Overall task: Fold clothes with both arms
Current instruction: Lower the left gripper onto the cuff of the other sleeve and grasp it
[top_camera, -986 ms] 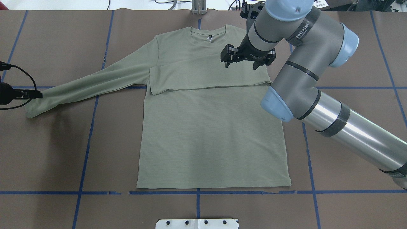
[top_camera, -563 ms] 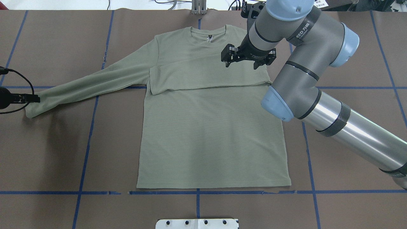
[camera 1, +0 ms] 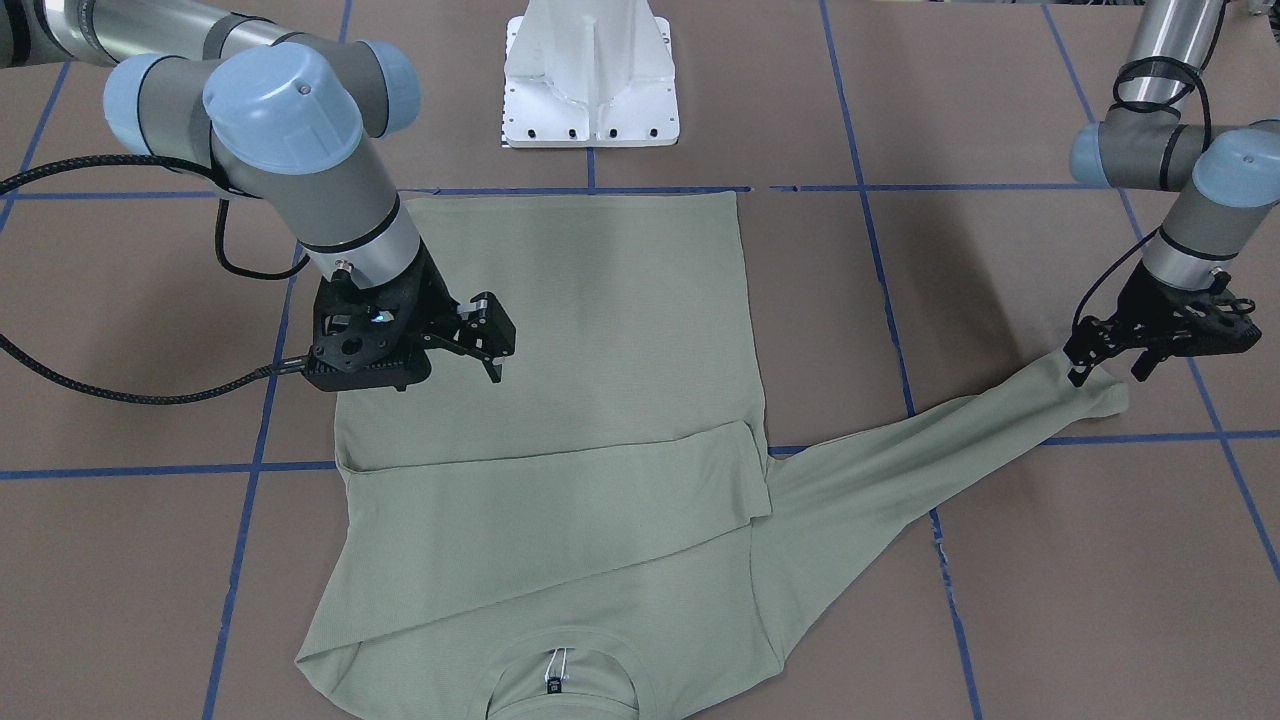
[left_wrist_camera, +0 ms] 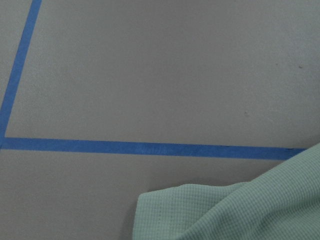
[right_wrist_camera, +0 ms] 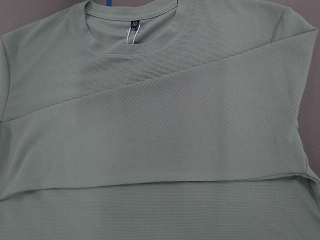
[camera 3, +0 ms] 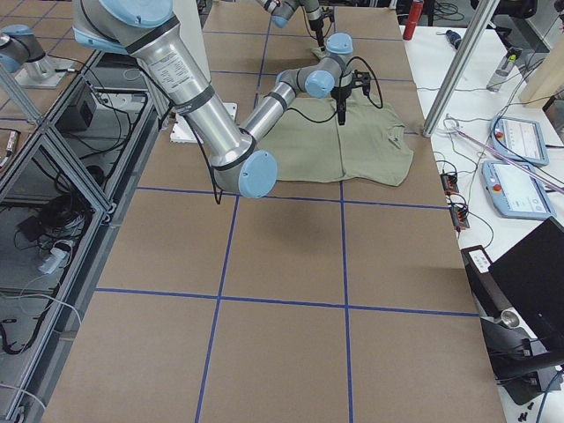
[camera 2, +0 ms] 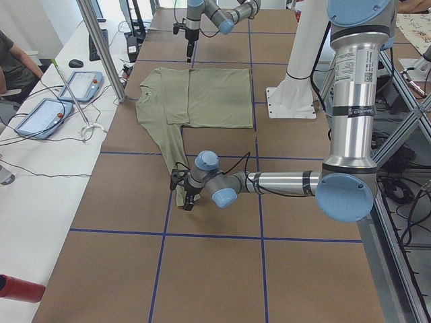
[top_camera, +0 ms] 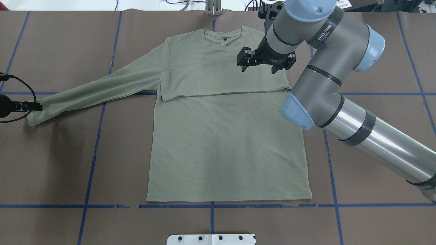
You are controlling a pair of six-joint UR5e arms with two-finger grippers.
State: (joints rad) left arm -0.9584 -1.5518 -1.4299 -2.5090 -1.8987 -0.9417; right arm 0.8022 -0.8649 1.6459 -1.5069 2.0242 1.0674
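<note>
The pale green long-sleeve shirt (top_camera: 221, 146) lies flat on the brown table, neck toward the far edge. One sleeve is folded across the chest (right_wrist_camera: 160, 125). The other sleeve stretches out to the robot's left, ending in a cuff (left_wrist_camera: 240, 210). My left gripper (camera 1: 1107, 375) sits low over that cuff (camera 1: 1105, 398) with its fingers apart on either side of it, open. Above the folded sleeve near the shoulder my right gripper (top_camera: 259, 69) hovers, open and holding nothing. In the left side view the left gripper (camera 2: 185, 198) stands at the sleeve's end.
The white pedestal base (camera 1: 590, 80) stands at the robot's edge of the table. Blue tape lines (top_camera: 211, 206) grid the brown surface. Beyond the far edge a white bench carries tablets (camera 2: 44, 114) and cables, with a metal post (camera 2: 101, 47) and a seated person (camera 2: 13, 60).
The left gripper has shifted a little toward the cuff's end, leftward and down in the overhead view. The right gripper has barely moved, and the shirt lies as before.
</note>
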